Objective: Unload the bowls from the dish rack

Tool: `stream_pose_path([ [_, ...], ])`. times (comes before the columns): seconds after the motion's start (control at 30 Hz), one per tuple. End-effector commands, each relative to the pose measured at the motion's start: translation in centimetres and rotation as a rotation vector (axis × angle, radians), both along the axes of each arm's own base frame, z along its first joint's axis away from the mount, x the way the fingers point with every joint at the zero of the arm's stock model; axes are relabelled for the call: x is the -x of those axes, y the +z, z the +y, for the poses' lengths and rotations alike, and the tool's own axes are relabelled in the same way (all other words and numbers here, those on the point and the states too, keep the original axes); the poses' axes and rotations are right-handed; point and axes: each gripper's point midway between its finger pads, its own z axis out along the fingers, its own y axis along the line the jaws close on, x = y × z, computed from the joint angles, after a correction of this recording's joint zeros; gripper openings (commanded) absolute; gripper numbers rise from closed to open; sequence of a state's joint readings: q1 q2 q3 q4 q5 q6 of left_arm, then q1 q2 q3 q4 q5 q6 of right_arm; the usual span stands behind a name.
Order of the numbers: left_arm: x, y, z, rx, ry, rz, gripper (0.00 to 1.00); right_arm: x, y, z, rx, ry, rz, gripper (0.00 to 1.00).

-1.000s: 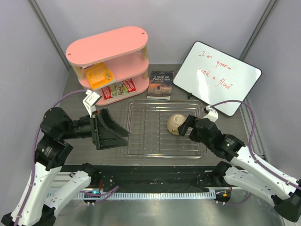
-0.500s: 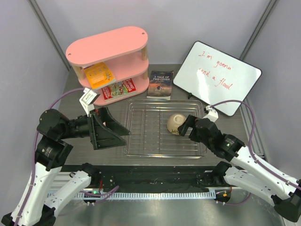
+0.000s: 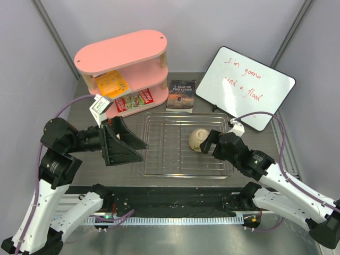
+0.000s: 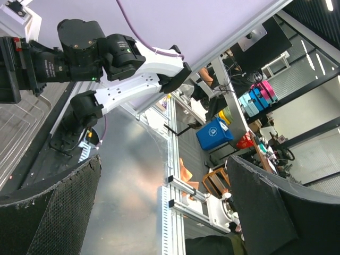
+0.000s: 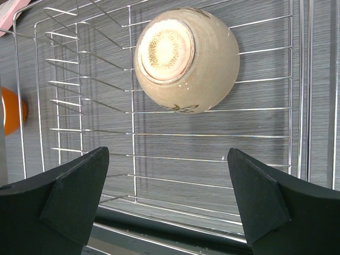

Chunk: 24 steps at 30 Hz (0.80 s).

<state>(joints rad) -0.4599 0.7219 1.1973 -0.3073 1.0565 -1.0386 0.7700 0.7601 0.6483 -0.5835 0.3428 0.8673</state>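
The silver wire dish rack [image 3: 170,159] lies mid-table. A beige-tan bowl [image 3: 197,139] rests tipped in its right half, its foot turned towards my right wrist camera [image 5: 186,58]. My right gripper [image 3: 208,142] is open and empty just right of that bowl, its jaws [image 5: 169,159] apart over the rack's bars [image 5: 212,133]. An orange bowl [image 5: 10,110] shows at the rack's left rim; the left gripper hides it from above. My left gripper [image 3: 139,149] is open and empty, raised over the rack's left edge [image 4: 164,175]. The other bowls are out of view.
A pink oval shelf unit [image 3: 125,66] stands at the back left, a book [image 3: 181,94] behind the rack, and a whiteboard [image 3: 245,87] at the back right. The left wrist view looks past the right arm [image 4: 106,53] and off the table.
My left arm has stayed about where it was, still open. My right gripper has stayed just right of the beige bowl. The bowl has not moved.
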Motion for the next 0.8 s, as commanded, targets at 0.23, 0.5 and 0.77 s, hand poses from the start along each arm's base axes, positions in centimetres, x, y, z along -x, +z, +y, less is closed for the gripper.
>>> stream_pose_path([
  [0.23, -6.6, -7.4, -1.0, -0.27, 0.189, 0.1, 0.97, -0.2, 5.0, -0.1, -0.065, 0.01, -0.097, 1.0],
  [0.5, -12.2, -14.1, -2.7, -0.439, 0.274, 0.204, 0.96, -0.2, 4.8, -2.0, 0.069, -0.018, -0.076, 1.0],
  [0.77, -17.1, -17.3, -7.0, -0.643, 0.3, 0.203, 0.96, -0.1, 1.9, -1.6, 0.078, -0.021, -0.019, 1.0],
])
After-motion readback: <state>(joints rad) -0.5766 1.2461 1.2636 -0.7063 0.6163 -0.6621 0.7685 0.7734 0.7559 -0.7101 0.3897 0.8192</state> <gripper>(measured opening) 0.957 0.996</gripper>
